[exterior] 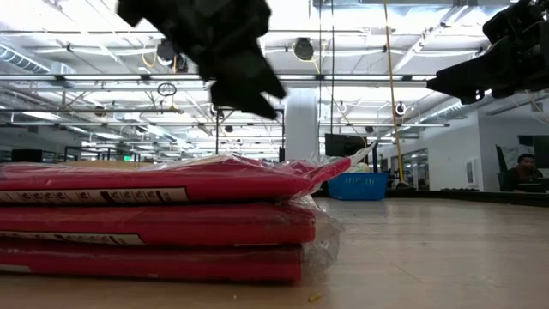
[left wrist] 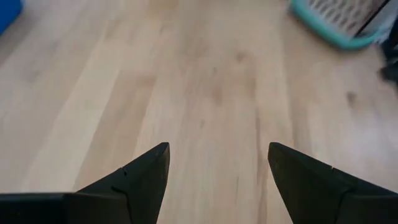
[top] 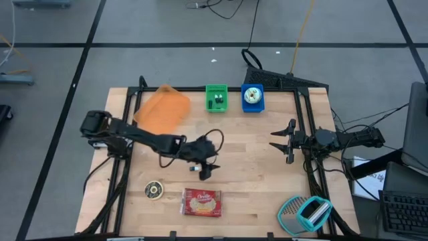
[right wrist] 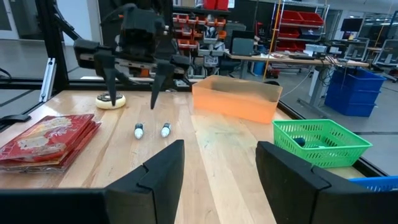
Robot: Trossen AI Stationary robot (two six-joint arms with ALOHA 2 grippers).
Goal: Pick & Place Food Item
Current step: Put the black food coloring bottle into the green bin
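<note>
The left gripper (top: 206, 169) hangs over the middle of the wooden table (top: 254, 187), fingers spread wide and holding nothing. The red food packet (top: 202, 203) lies flat near the front edge. The right gripper (top: 284, 142) waits at its side, parted, empty.

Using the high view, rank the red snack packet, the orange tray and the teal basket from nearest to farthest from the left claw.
From the left claw:
1. Red snack packet, just toward the front edge.
2. Orange tray, toward the back left.
3. Teal basket, front right corner.
</note>
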